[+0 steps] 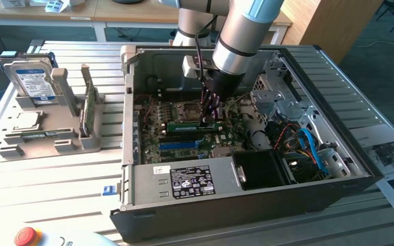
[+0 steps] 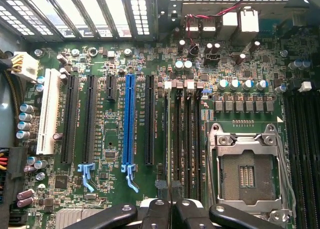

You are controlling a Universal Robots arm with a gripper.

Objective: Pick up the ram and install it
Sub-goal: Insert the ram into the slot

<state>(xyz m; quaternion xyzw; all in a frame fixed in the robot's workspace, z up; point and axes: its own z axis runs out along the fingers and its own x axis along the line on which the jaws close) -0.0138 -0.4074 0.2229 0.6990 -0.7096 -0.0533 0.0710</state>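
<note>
Read across the exterior view from its left to its right.

Well clear of the claw (image 1: 212, 122), toward the exterior view's left, a grey fixture (image 1: 19, 148) sits on the slatted surface (image 1: 60, 179). It carries the hard drive (image 1: 34, 79) with the blue label. Nearer the claw, it also holds the broad expansion card (image 1: 87, 105), standing on edge. Neither is touched.

Next is the open case (image 1: 252, 210). The arm reaches down into it and the claw sits low over the motherboard (image 1: 152, 146). The ram (image 1: 182, 124) is at the fingertips, lying along the line of the memory slots (image 2: 187, 139). Most of its length runs out from the claw toward the exterior view's left. The CPU socket (image 1: 186, 108) is just beyond the claw, and the blue slot (image 1: 180, 145) is just on its near side.

Claw state: fingers drawn close together with a narrow gap, pinching the ram's thin body as far as I can judge. In the wrist view the claw (image 2: 171, 209) sits about in line with the slot rows beside the CPU socket (image 2: 245, 174).

Away from the claw, toward the exterior view's right, is a blue cable (image 1: 310, 148), not involved.

Progress, my judgement: the pick-up is done and the ram is at the slots. I cannot tell whether it is pressed fully home, and the latches are unclear. What is left is confirmed seating, and the claw has not let go.
</note>
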